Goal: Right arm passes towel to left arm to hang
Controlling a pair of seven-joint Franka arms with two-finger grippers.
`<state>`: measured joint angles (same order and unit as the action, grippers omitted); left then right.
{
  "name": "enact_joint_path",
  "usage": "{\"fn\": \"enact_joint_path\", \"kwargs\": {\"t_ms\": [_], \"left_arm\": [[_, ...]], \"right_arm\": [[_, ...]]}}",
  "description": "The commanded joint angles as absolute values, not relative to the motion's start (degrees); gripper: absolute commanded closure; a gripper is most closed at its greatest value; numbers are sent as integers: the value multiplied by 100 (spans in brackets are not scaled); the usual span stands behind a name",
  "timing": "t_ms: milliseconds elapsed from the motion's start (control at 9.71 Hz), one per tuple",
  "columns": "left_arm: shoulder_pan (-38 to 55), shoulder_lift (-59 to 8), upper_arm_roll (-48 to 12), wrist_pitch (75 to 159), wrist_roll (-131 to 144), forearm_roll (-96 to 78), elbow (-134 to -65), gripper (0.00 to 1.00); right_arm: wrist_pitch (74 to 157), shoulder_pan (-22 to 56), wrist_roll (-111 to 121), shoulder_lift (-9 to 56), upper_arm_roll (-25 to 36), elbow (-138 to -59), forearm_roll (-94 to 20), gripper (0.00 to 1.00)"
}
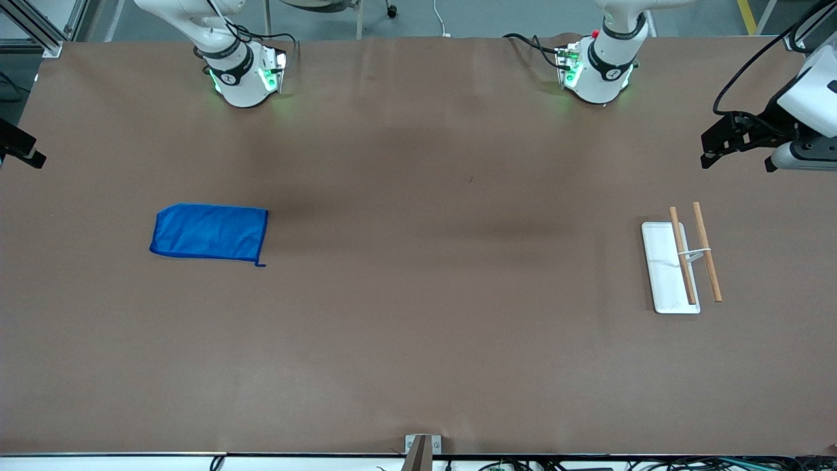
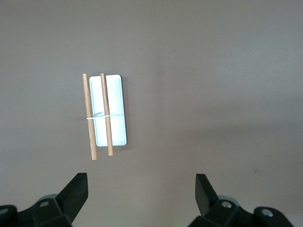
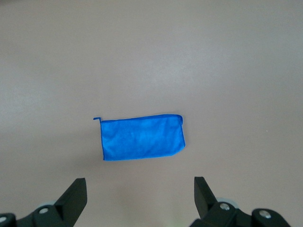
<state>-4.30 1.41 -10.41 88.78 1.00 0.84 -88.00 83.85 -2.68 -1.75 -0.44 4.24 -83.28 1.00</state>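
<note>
Here the towel (image 1: 209, 233) lies flat on the brown tabletop (image 1: 418, 314) toward the right arm's end, well apart from every edge. The white rack (image 1: 668, 268) with 2 wooden rods sits toward the left arm's end. Left claw (image 2: 141, 189) and right claw (image 3: 140, 189) hang wide open, holding nothing, above rack and towel.

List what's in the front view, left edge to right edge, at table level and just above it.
right hand at the edge → towel → white base of the rack → its two wooden rods → left hand, over the table's end.
</note>
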Motion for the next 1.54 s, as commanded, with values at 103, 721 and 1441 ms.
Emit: {"fn": "enact_joint_path", "kwargs": {"t_ms": [103, 721, 1441], "left_arm": [[-448, 18, -1028, 8842, -17, 62, -8824, 0], [-641, -9, -1037, 8851, -9, -9, -8824, 0], [-624, -53, -1037, 8868, 0, -70, -8824, 0]], "right_arm": [[8385, -387, -105, -88, 343, -8358, 35, 0], [8628, -360, 237, -70, 352, -9434, 79, 0], [14617, -167, 246, 831, 351, -13752, 141, 0]]}}
